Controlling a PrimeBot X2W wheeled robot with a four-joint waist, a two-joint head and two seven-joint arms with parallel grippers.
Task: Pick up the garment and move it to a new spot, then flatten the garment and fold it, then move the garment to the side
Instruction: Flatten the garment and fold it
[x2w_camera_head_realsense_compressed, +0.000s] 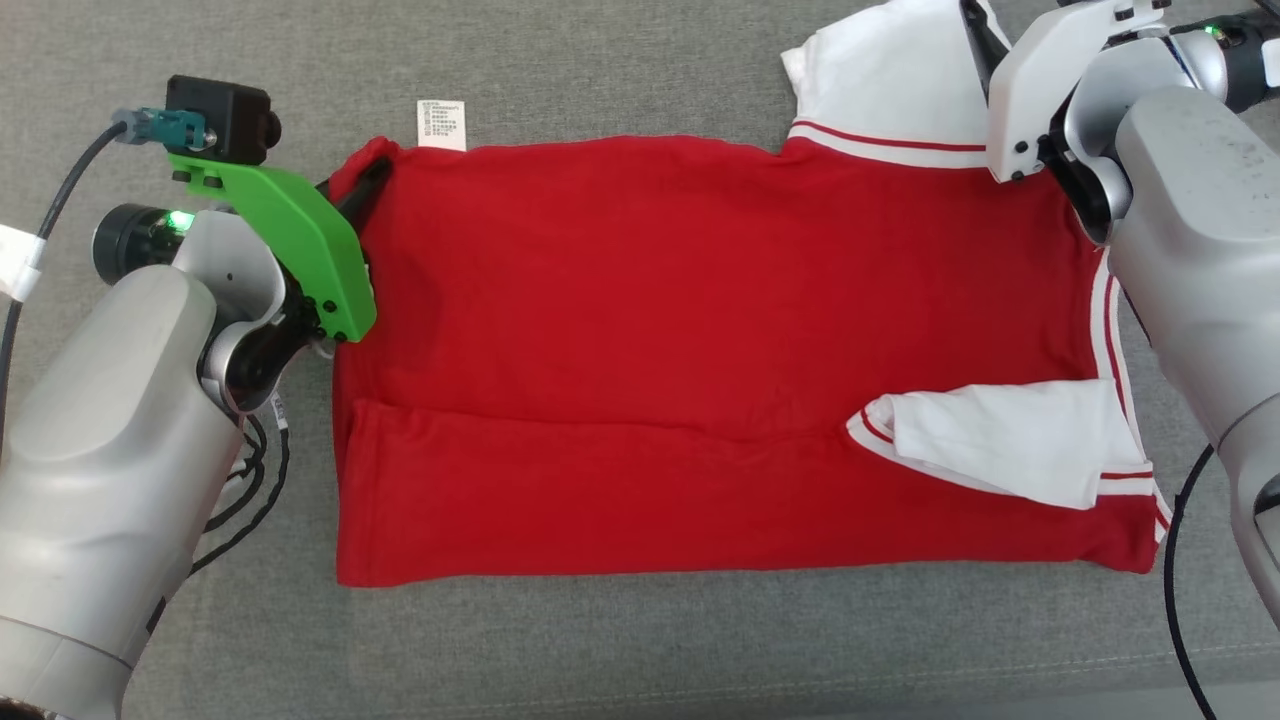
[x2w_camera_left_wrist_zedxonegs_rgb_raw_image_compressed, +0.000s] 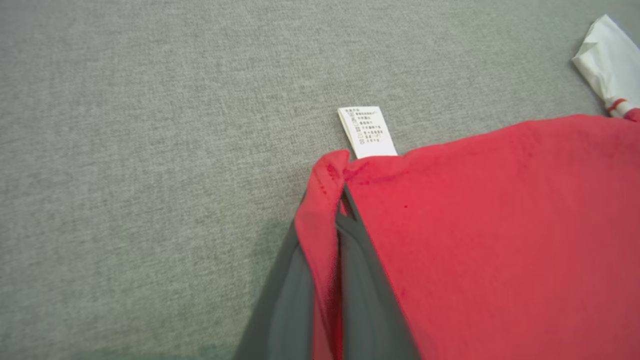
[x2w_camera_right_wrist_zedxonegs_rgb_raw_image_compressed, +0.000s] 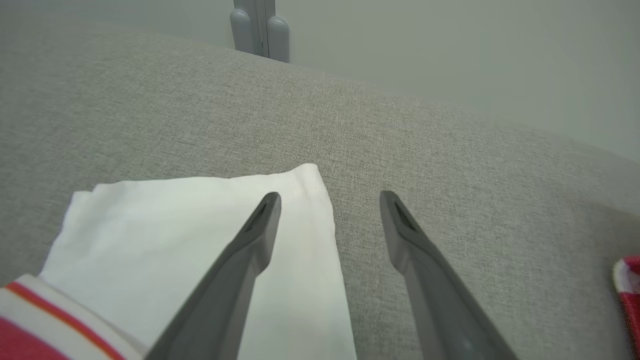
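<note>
A red garment (x2w_camera_head_realsense_compressed: 680, 350) with white, red-striped sleeves lies spread flat on the grey cloth surface (x2w_camera_head_realsense_compressed: 640, 650). One white sleeve (x2w_camera_head_realsense_compressed: 1000, 440) is folded in over its lower right; the other sleeve (x2w_camera_head_realsense_compressed: 880, 70) sticks out at the upper right. My left gripper (x2w_camera_head_realsense_compressed: 365, 182) is at the garment's upper-left corner, beside the white care label (x2w_camera_head_realsense_compressed: 441, 124). In the left wrist view the left gripper (x2w_camera_left_wrist_zedxonegs_rgb_raw_image_compressed: 340, 210) is shut on that red corner (x2w_camera_left_wrist_zedxonegs_rgb_raw_image_compressed: 325, 200). My right gripper (x2w_camera_right_wrist_zedxonegs_rgb_raw_image_compressed: 330, 197) stands open above the edge of the outer sleeve (x2w_camera_right_wrist_zedxonegs_rgb_raw_image_compressed: 175, 235), one finger (x2w_camera_right_wrist_zedxonegs_rgb_raw_image_compressed: 250, 250) over the white cloth.
Black cables (x2w_camera_head_realsense_compressed: 250, 480) hang beside my left arm, and another cable (x2w_camera_head_realsense_compressed: 1180, 560) runs by my right arm. The right wrist view shows the surface's far edge, with a grey post (x2w_camera_right_wrist_zedxonegs_rgb_raw_image_compressed: 260, 27) behind it.
</note>
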